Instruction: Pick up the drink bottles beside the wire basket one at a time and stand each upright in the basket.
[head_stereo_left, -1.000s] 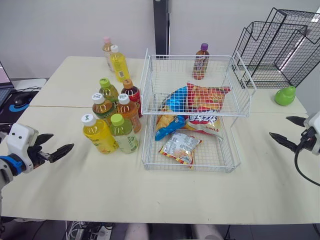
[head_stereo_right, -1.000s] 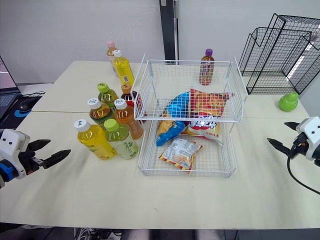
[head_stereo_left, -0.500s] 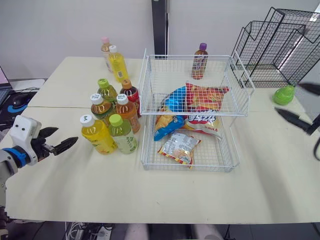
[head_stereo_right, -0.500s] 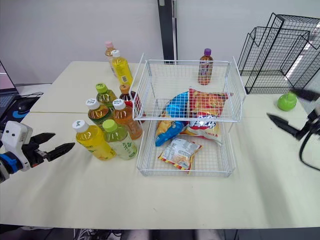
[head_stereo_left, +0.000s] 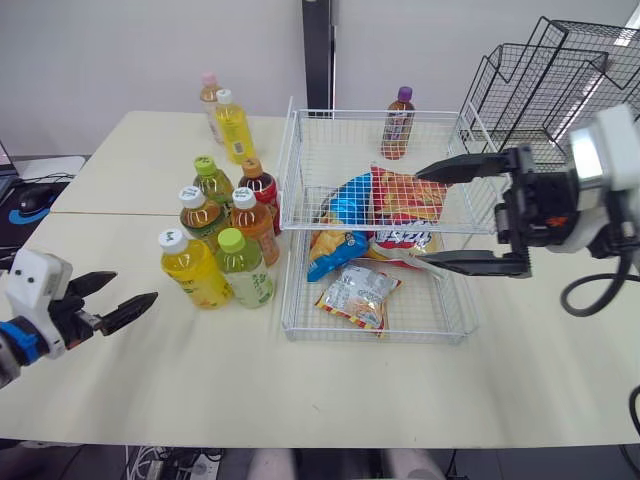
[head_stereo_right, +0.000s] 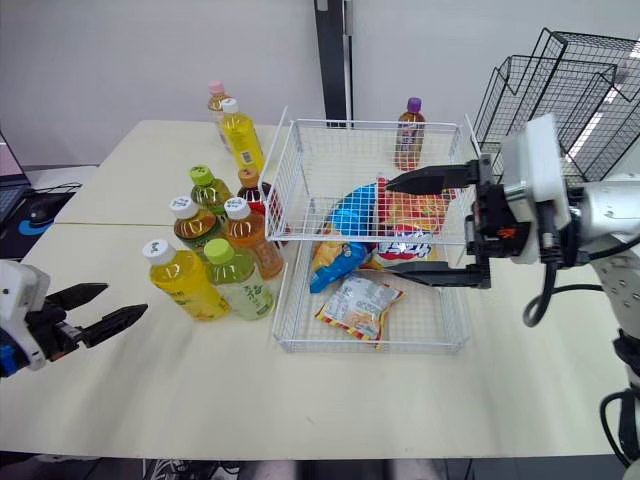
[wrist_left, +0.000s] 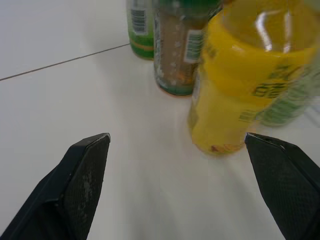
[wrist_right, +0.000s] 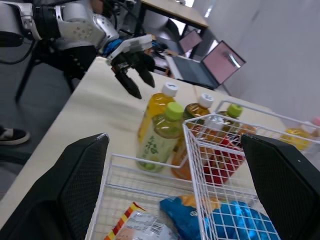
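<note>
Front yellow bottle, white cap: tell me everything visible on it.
The yellow bottle is clear plastic holding yellow drink, with a white cap and a yellow wrap label printed in green. It stands upright on the table at the front-left corner of the bottle cluster, outside the basket. The green-cap bottle stands close against its right side. The left gripper is open, aimed at it, not touching.

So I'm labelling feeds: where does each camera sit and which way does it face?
Left eye view: on the head, facing forward and down over the table; left gripper and right gripper show.
Right eye view: its stereo twin, same scene, same grippers.
Left wrist view: on the left wrist, looking along its open fingers at the yellow bottle.
Right wrist view: on the right wrist, looking past its fingers across the wire basket at the bottles and left gripper.
Both wrist views share the yellow bottle.
</note>
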